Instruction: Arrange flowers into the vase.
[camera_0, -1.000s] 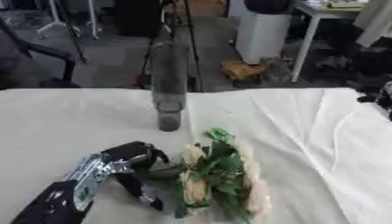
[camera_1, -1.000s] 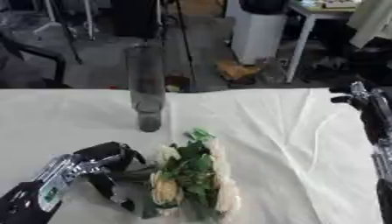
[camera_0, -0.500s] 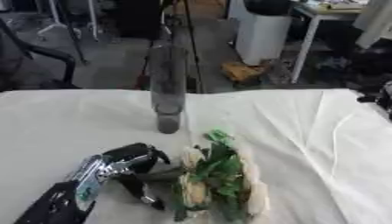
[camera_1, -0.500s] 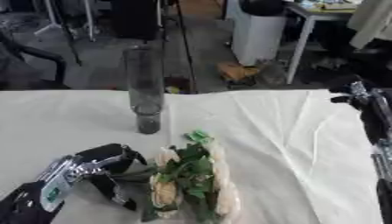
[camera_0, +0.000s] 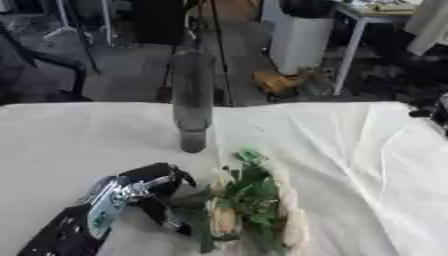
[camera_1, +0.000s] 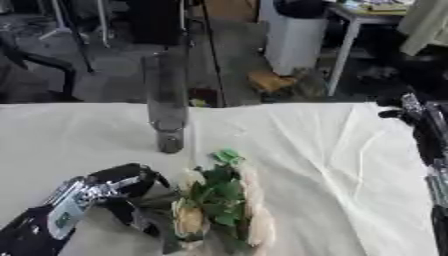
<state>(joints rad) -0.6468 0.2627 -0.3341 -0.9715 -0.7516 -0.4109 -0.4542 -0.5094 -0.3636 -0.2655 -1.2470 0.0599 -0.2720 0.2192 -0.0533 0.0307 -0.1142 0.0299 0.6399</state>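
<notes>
On table (camera_0: 367, 150), flowers (camera_0: 254, 205) crosswise, blooms to the right

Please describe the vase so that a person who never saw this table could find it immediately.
Start from the white tablecloth that covers the table and look toward its far edge, a little left of the middle. There stands the vase, a tall, narrow, grey cylinder, upright. The flower bunch lies flat nearer the robot; the vase alone stands up.

- Table (camera_0: 79, 135): covered by a white, creased cloth (camera_0: 367, 150).
- Vase (camera_0: 192, 100): tall, clear, standing upright on the cloth near the far edge.
- Flowers (camera_0: 254, 205): cream blooms with green leaves, lying flat on the cloth, nearer than the vase.
</notes>
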